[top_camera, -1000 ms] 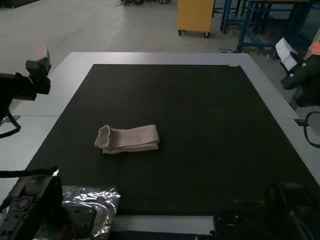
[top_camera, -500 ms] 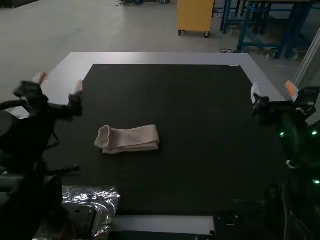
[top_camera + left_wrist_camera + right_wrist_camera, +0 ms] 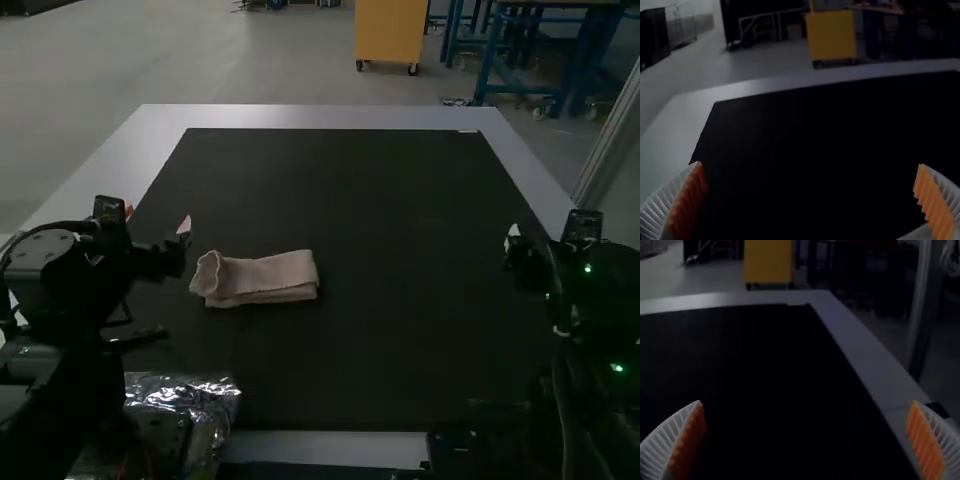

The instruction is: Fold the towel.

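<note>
On the black mat lies the pale pinkish towel [image 3: 256, 278], folded into a narrow, layered strip with a rounded, slightly raised left end. My left gripper [image 3: 157, 215] is just left of the towel in the high view, apart from it. In the left wrist view the left gripper [image 3: 810, 200] is open, its orange pads wide apart, with a pale bit of cloth [image 3: 920, 233] by one finger. Over the mat's right side is my right gripper [image 3: 548, 232], well away from the towel. The right wrist view has the right gripper [image 3: 805, 440] open, nothing between its pads.
The black mat [image 3: 400, 300] covers most of the light grey table [image 3: 330, 116]. A crinkled silvery sheet [image 3: 190, 392] lies at the near left, beside the left arm's base. Both arms stand at the near corners.
Both grippers have swung in from the table's outer sides and now stand over or near the mat's side edges. The towel has not moved.
</note>
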Robot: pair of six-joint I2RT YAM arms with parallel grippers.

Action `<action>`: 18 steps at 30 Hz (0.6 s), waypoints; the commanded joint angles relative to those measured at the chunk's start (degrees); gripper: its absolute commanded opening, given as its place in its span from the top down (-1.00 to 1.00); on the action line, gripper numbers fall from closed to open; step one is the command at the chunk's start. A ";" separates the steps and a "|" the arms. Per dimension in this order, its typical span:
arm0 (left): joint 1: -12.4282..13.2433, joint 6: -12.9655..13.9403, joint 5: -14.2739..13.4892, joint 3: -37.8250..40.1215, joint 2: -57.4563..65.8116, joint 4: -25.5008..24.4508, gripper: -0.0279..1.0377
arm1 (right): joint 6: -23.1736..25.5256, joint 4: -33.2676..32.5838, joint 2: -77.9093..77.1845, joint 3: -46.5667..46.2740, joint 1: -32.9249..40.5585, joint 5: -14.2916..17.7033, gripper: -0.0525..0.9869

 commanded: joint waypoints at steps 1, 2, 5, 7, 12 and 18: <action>0.63 0.83 0.27 -0.32 -0.19 0.08 -0.87 | -0.93 -0.90 -0.45 -0.36 -0.28 -4.15 -0.85; 0.63 0.83 0.27 -0.32 -0.10 0.08 -0.87 | -0.93 -1.34 -0.45 -0.36 -0.37 -6.61 -0.85; 0.63 0.83 0.27 -0.32 -0.10 0.08 -0.87 | -1.02 -2.31 -0.45 -0.36 -0.28 -9.69 -0.85; 0.63 0.83 0.27 -0.32 -0.10 0.08 -0.87 | -1.02 -2.31 -0.45 -0.36 -0.37 -9.69 -0.85; 0.63 0.83 0.27 -0.32 -0.10 0.08 -0.87 | -1.02 -2.31 -0.45 -0.36 -0.28 -9.69 -0.85; 0.63 0.83 0.27 -0.32 -0.10 0.08 -0.87 | -1.02 -2.40 -0.36 -0.36 -0.28 -9.69 -0.85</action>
